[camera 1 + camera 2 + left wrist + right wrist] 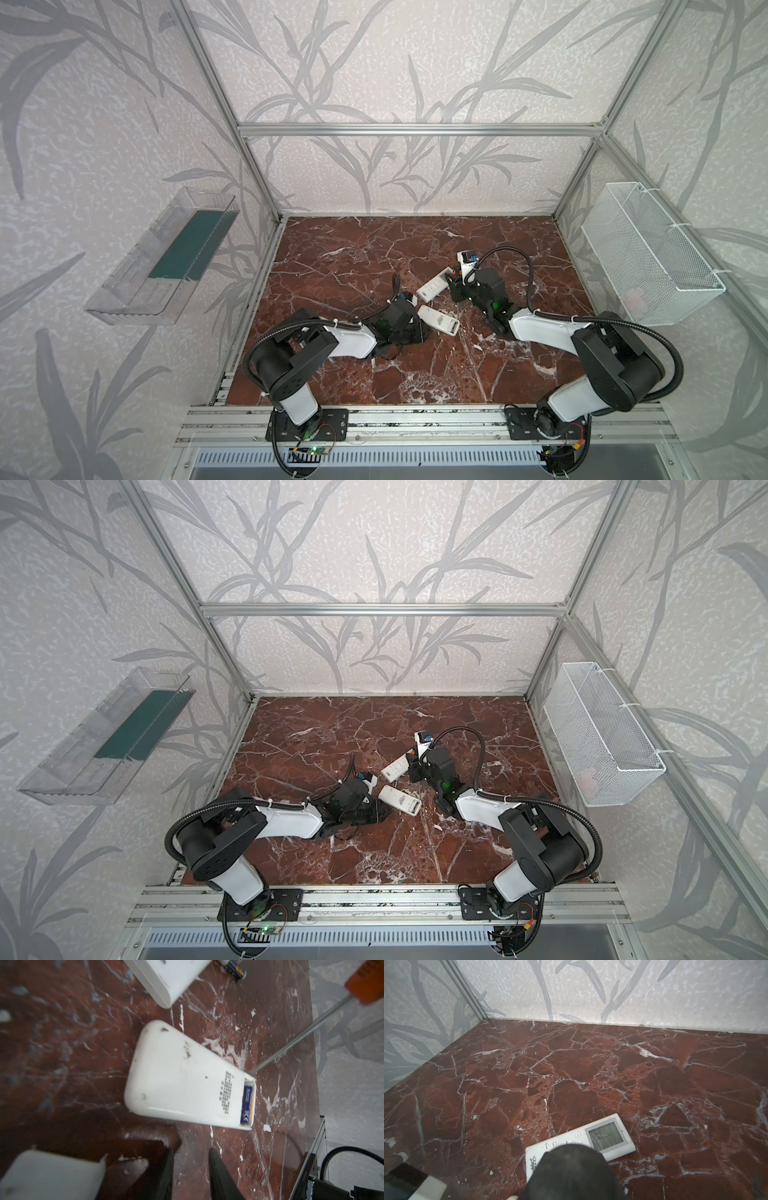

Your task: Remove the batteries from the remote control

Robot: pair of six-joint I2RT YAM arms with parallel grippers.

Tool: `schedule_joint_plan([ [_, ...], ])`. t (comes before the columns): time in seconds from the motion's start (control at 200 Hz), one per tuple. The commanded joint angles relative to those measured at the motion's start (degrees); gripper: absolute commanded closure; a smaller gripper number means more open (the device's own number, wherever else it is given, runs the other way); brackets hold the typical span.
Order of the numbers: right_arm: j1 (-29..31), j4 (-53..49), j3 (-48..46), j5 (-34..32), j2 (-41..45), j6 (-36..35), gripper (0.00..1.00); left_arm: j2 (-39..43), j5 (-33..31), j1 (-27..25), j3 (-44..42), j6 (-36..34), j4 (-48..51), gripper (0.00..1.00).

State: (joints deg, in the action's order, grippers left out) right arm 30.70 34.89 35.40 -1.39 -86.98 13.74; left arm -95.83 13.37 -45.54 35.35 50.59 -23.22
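Batteries first: the near remote point(180, 1078) lies face down around the middle of the marble table point(62, 1047). Its compartment is open at one end, and we can see a blue battery point(247, 1103) sitting inside. There's an orange-ish sliver right beside it that we honestly can't make out. A dark battery point(238, 971) lies loose on the table just beside the far remote point(577, 1135), which sits display up.

Our left gripper point(190, 1151) is just beside the near remote, not touching it. Its fingers are a modest way apart with bare marble between them, so it's got nothing. A blurry white block point(52, 1174) shows next to it, and we can't tell what that is.

Our right gripper point(455, 287) is over by the far remote. Its fingers are hidden from us. The screwdriver point(291, 1043) hangs tilted, with its orange handle up at that gripper and its tip touching the open end of the near remote. So we read the gripper as clamped on the handle.
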Motion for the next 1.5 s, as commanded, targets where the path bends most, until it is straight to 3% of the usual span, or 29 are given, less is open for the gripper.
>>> schedule_joint_plan([
  [0.0, 0.27, -0.26, -2.46, 1.9, 3.66, 3.42, 1.0, -0.38, -0.18, 2.01, 0.48, 0.27, -1.48, 0.69],
  [0.5, 6.9, -1.2, -4.92, 4.12, 8.58, 10.87, 1.0, -3.88, 5.04, 7.52, 5.39, -4.91, 1.16, 0.68],
  [0.735, 5.84, -18.52, 1.46, 2.93, 16.65, 3.09, 1.0, 2.36, 4.83, 8.8, 4.71, -8.42, 6.3, 0.65],
  [0.85, 3.41, -20.94, 3.72, 8.74, 16.71, 3.04, 1.0, 5.35, 5.03, 8.74, 3.35, -9.19, 7.73, 0.63],
  [0.985, 2.41, -13.63, 3.47, 15.6, 12.78, 3.64, 1.0, 6.14, 6.28, 7.76, 1.42, -7.61, 5.85, 0.63],
  [1.27, 2.0, 11.4, 2.0, 21.85, -0.41, 8.29, 1.0, 4.22, 3.65, 1.49, -2.85, -2.65, -1.43, 0.63],
  [1.495, 2.02, 14.35, 1.77, 23.46, -4.92, 9.17, 1.0, 3.45, 2.98, -0.6, -3.71, -1.11, -3.34, 0.63],
])
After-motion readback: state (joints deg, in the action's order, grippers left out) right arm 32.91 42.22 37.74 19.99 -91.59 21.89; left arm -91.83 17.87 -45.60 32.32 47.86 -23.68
